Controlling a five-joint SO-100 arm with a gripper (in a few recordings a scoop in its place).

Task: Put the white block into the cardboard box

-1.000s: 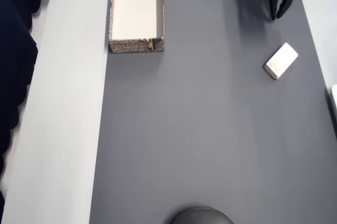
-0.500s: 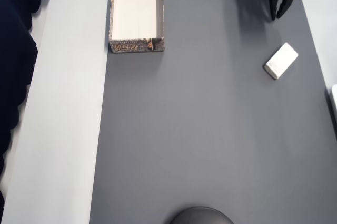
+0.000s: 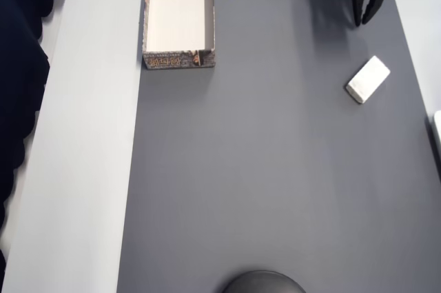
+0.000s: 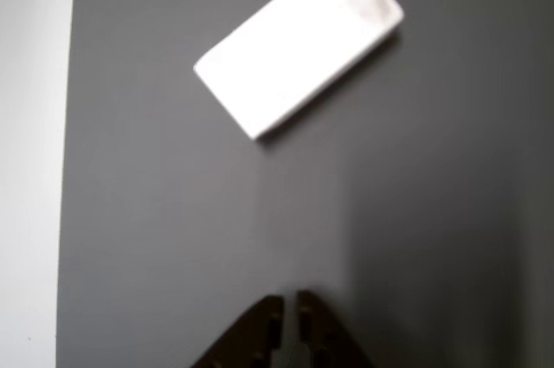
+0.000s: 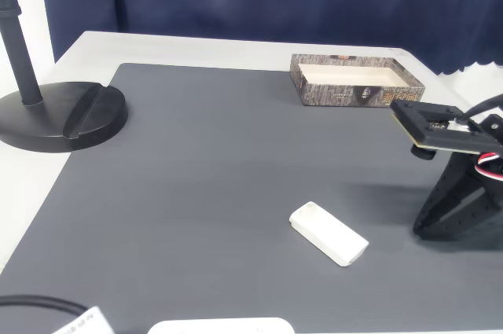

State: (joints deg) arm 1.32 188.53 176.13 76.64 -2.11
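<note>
One white block (image 3: 367, 79) lies flat and skewed on the grey mat (image 3: 275, 169) covering the desk, near the mat's right edge in the overhead view, untouched. The cardboard box (image 3: 178, 16) sits well apart from it at the mat's upper left corner, open side up and holding nothing. The gripper (image 4: 288, 316) hovers short of the block with its fingers together, tips nearly touching, nothing between them.

Risks noted: with the fingers closed, any descent would strike or shove the block rather than straddle it; they need to part first. The block's skew to the fingers, seen in the wrist view, could produce a corner pinch and let it twist or slip out. A loose grip over the long carry to the box risks a drop short of the rim, and a low approach could clip the box's patterned wall.

Surroundings: a black stand base (image 5: 63, 118) sits at the left edge of the mat in the fixed view, clear of the direct route. No obstacle lies between block and box.
</note>
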